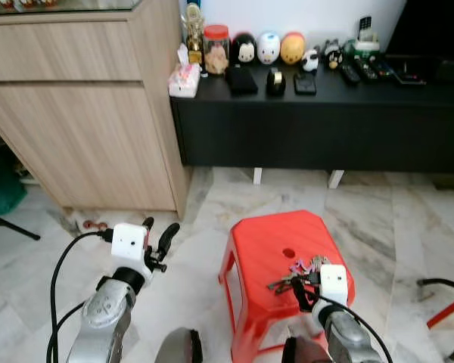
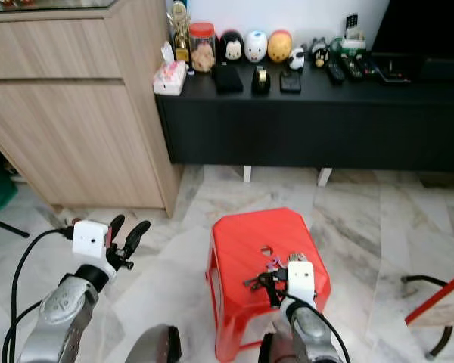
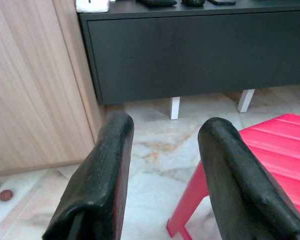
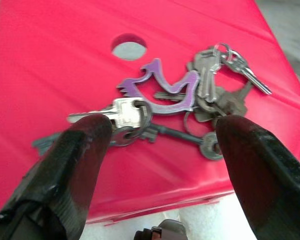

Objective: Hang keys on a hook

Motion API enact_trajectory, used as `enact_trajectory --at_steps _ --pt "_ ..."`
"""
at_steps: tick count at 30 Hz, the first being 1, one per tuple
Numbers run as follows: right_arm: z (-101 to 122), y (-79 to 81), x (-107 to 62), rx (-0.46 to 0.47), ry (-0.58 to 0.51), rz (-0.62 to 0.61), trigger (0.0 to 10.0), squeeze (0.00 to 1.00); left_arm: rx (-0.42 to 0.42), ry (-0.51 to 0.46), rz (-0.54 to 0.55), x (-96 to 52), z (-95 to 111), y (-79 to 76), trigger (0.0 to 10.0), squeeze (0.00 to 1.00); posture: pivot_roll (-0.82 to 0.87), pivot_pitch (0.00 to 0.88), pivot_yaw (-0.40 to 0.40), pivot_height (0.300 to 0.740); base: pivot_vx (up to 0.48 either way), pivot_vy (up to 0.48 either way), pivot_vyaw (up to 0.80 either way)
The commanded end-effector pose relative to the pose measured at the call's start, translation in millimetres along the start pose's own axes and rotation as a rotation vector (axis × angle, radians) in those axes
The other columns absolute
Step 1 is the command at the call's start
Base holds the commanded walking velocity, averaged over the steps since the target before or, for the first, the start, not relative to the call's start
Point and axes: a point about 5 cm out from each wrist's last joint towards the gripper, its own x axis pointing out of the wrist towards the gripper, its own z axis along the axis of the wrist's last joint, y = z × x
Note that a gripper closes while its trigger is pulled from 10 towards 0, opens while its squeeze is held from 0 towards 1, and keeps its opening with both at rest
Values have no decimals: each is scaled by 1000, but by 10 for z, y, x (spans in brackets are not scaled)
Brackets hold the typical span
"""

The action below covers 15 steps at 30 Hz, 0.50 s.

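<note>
The right gripper (image 4: 160, 150) is held wide open just above the keys (image 4: 182, 97), with nothing gripped. The keys are spread flat on the red stool (image 1: 268, 234), between the two black fingers (image 4: 75, 160). In the right wrist view a purple tag (image 4: 162, 90) and a small hole (image 4: 129, 48) in the stool top are seen up close. The left gripper (image 1: 157, 238) is held open and empty over the marble floor (image 1: 408, 227). Farther back, toys are lined up on a black cabinet (image 1: 325, 121) beside a wooden cupboard (image 1: 83, 113).
</note>
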Motion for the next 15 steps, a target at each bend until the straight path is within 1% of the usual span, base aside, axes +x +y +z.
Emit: enact_trajectory --at_steps 1,3,8,15 --pt "-17 -10 -1 31 11 -16 10000 0 -11 6 -3 -17 8 -17 10000 0 155 171 -20 627 0 0 0" --pt "-20 -20 -1 19 14 -29 10000 0 -17 8 0 -27 -1 -19 10000 0 151 177 -24 627 0 0 0" --pt "53 -26 9 53 -36 -40 10000 0 -26 16 0 -75 -22 -57 10000 0 151 180 -35 627 0 0 0" --pt "109 -23 17 61 -72 -29 10000 0 -35 20 13 -120 -28 -66 10000 0 154 172 -37 627 0 0 0"
